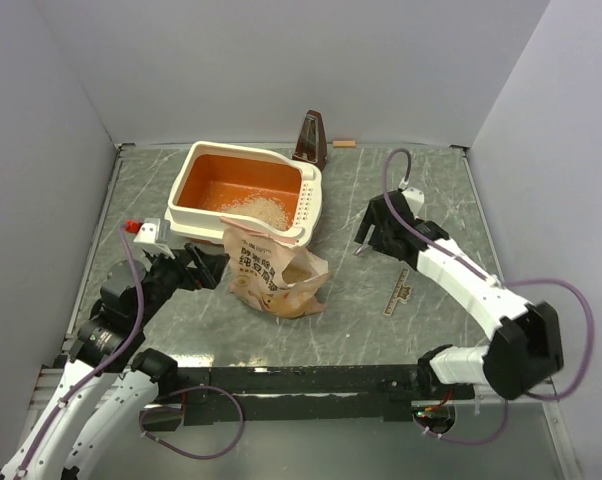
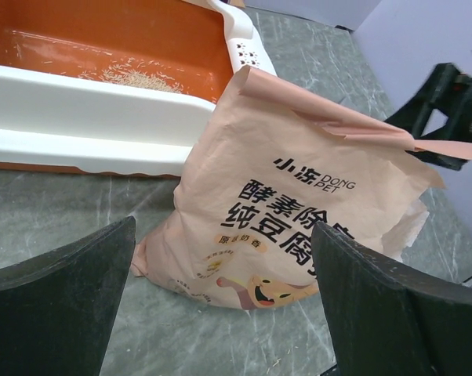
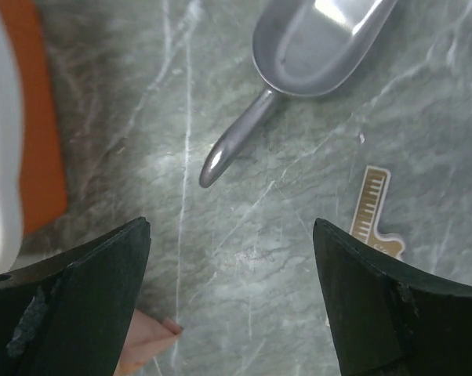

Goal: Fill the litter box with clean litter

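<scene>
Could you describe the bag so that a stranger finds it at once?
Find the white litter box with the orange inside. Right in front of its near wall stands the bag. Only it is crinkled tan paper, printed with Chinese text and a cartoon.

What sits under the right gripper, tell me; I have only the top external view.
Observer: A metal scoop lies empty on the table, handle toward the right gripper, whose jaws stand open, holding nothing.
Operator: Now report the left side.
Observer: The left gripper is open, with the printed front of the tan bag just ahead.
Operator: Describe the litter close up.
Observer: The clean litter is a thin scatter on the orange floor of the litter box.
</scene>
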Available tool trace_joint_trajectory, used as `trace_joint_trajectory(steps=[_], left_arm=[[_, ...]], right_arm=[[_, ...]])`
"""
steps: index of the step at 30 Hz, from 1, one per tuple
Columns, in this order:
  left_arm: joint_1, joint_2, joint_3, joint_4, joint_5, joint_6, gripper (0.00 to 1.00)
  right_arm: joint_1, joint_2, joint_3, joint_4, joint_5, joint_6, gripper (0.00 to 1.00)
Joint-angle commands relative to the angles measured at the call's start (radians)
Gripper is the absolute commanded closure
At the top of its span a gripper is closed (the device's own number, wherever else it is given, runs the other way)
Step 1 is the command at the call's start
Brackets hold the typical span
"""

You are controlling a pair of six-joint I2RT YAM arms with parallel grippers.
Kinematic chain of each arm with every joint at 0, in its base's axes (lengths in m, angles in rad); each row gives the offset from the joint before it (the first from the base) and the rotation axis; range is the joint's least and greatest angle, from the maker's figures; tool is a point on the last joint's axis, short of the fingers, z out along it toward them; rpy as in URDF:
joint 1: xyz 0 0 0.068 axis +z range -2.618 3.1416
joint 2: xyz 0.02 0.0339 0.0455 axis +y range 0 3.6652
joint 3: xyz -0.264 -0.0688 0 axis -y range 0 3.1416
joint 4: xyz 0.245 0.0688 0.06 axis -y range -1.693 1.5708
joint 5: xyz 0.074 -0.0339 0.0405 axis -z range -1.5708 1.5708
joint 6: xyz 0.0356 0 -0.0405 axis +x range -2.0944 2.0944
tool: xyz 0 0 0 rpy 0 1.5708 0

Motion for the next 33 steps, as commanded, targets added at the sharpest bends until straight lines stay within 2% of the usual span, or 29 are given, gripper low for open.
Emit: trace_joint_trajectory(steps=[1, 11, 23, 26, 29, 30, 33], left_arm=[[0.002, -0.014, -0.016, 0.046, -0.017, 0.013, 0.03], [0.002, -0.034, -0.033, 0.019, -0.019, 0.016, 0.03], [0.002, -0.031, -0.039, 0.019, -0.013, 0.016, 0.03], [0.002, -0.028, -0.039, 0.02, -0.01, 0.016, 0.03], [0.002, -0.031, -0.04, 0.02, -0.013, 0.014, 0.03], [0.002, -0.033, -0.04, 0.02, -0.013, 0.014, 0.03], [0.002, -0.033, -0.042, 0.02, -0.011, 0.013, 0.03]], right_arm=[[-0.023, 0.091, 0.056, -0.008, -0.01, 0.132, 0.08], [-0.052, 0.296, 0.112, -0.011, -0.016, 0.321, 0.1], [-0.054, 0.467, 0.198, -0.036, -0.013, 0.375, 0.19], [-0.055, 0.49, 0.212, -0.045, -0.01, 0.376, 0.24], [-0.055, 0.505, 0.214, -0.045, -0.005, 0.378, 0.37], [-0.055, 0.507, 0.215, -0.042, -0.007, 0.375, 0.44], [-0.055, 0.519, 0.22, -0.044, -0.007, 0.364, 0.53]])
